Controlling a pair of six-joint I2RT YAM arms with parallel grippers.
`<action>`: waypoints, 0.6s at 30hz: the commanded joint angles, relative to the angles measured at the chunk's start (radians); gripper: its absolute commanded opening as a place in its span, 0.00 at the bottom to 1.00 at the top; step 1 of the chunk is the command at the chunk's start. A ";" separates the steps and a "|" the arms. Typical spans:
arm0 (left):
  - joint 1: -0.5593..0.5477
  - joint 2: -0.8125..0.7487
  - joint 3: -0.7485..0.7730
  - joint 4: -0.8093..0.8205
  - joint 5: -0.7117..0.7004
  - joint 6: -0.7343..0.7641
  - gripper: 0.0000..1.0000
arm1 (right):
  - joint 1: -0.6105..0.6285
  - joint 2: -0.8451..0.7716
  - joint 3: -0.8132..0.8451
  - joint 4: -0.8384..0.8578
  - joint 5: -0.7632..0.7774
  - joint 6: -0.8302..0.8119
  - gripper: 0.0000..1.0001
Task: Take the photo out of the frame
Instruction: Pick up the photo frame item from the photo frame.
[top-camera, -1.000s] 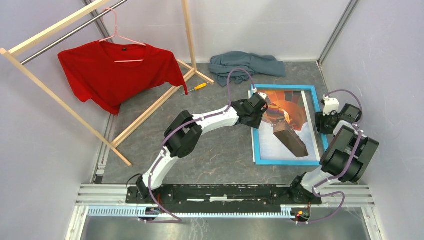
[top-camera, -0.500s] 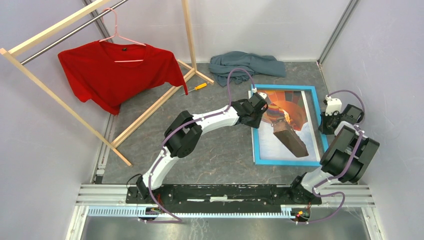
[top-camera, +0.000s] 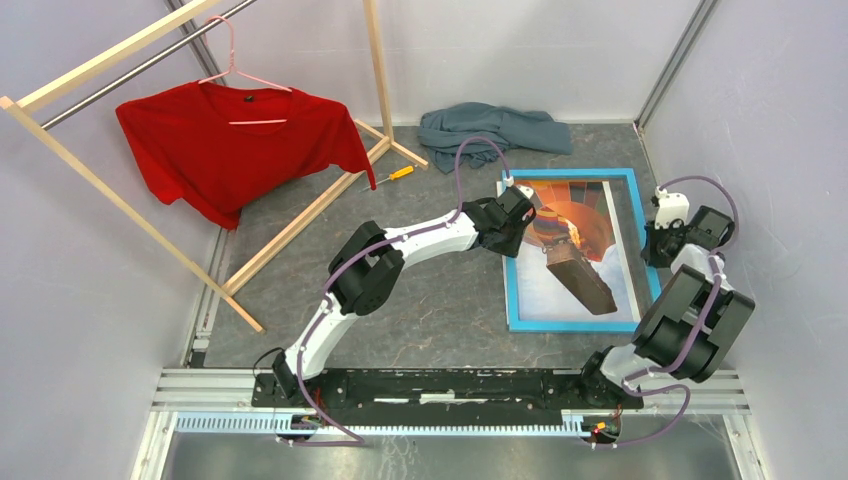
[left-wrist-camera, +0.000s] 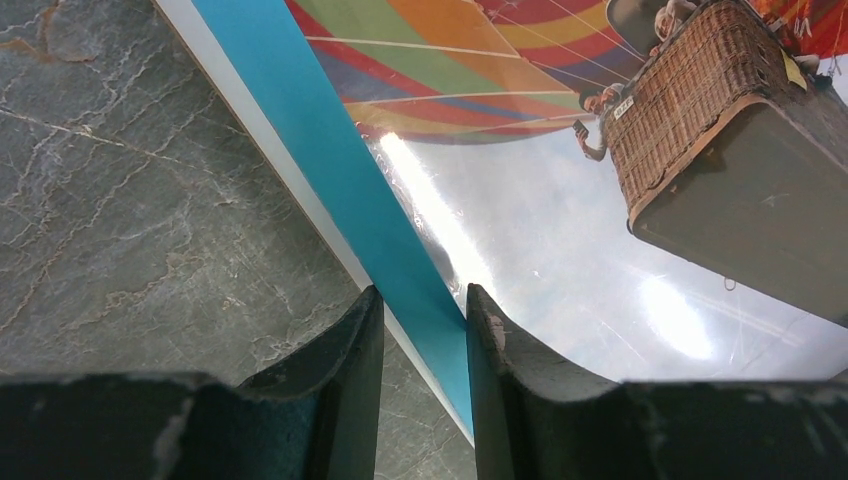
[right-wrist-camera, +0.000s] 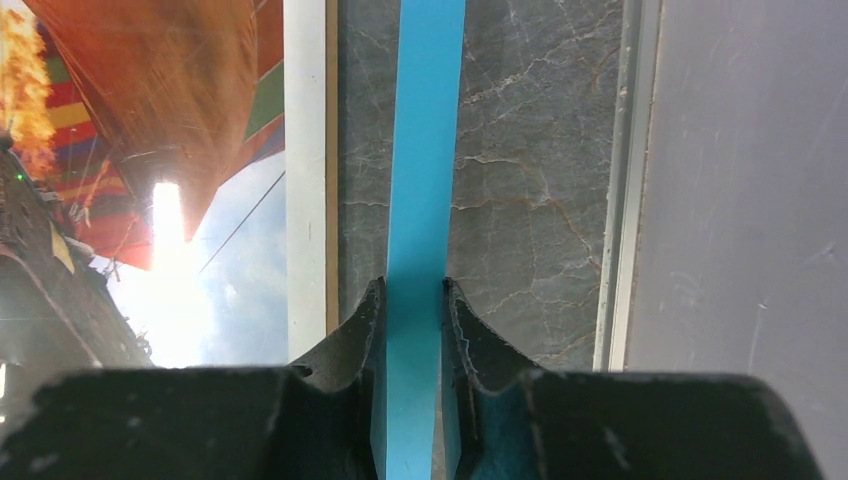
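The photo (top-camera: 575, 250) lies flat on the bench (top-camera: 430, 310), far right, inside the light-blue frame (top-camera: 570, 325). Bare bench shows between the photo's right edge and the frame's right rail, so the two are apart on that side. The jaws of the right gripper (right-wrist-camera: 412, 290) pinch that right rail. The jaws of the left gripper (left-wrist-camera: 424, 300) straddle the left rail and look clamped on it, with the photo just beside.

Step in hand: separating the frame from the photo, not yet finished. The next move likely calls for lifting or sliding the frame clear without dragging the print along.
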 joint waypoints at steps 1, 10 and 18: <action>-0.010 -0.071 0.034 0.056 0.051 0.038 0.28 | 0.006 -0.065 0.054 -0.044 -0.069 -0.001 0.00; -0.005 -0.153 -0.028 0.084 0.023 0.077 0.28 | 0.007 -0.122 0.055 -0.086 -0.080 0.005 0.00; 0.014 -0.230 -0.107 0.125 0.024 0.109 0.28 | 0.012 -0.139 0.051 -0.114 -0.111 0.027 0.00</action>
